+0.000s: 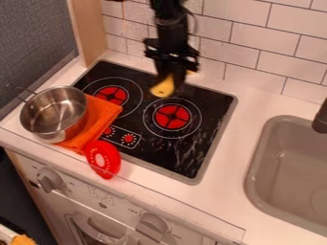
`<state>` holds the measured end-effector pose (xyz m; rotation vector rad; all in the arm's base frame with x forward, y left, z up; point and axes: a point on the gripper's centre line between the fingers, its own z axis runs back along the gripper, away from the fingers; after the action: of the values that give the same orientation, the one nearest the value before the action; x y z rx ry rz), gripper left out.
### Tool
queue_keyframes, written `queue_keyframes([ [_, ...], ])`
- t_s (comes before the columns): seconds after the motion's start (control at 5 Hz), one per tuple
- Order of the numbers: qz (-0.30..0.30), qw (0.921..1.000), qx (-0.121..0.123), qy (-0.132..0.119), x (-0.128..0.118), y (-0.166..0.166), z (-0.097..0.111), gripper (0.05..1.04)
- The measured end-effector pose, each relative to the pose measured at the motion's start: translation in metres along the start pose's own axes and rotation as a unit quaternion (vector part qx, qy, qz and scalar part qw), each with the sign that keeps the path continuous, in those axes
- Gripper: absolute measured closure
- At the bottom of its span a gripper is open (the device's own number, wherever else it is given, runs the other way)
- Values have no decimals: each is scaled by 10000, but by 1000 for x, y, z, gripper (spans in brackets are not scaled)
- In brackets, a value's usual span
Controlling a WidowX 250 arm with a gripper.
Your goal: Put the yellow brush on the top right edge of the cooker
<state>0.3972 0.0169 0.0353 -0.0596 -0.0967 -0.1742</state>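
Pot (53,114) on orange cloth (101,115)

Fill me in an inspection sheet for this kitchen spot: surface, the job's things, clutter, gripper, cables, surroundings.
Surface: white counter with a black cooker set in it; pale streaks on the cooker's front right part.
Job's things: yellow brush at the gripper, over the cooker's rear part; whether it is held, I cannot tell.
Clutter: metal pot partly on an orange cloth at the cooker's left; red round item at its front edge.
Gripper: black gripper above the cooker's rear.
Cables: thin dark loop beside the arm, possibly a cable.
Surroundings: tiled wall behind, sink at the picture's right.
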Motion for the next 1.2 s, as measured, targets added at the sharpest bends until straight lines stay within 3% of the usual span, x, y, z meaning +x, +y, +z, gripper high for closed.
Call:
queue_keyframes([
  [0.4,-168,9989,443,25,-1,-34,-16,747],
  [0.6,-156,9989,452,10,-2,-36,-18,676],
  [0.8,-196,9990,402,14,-5,-38,-18,347],
  [1.0,-333,9983,310,-368,-1,-34,14,102],
  [1.2,-256,9976,249,-599,-12,-28,40,76],
])
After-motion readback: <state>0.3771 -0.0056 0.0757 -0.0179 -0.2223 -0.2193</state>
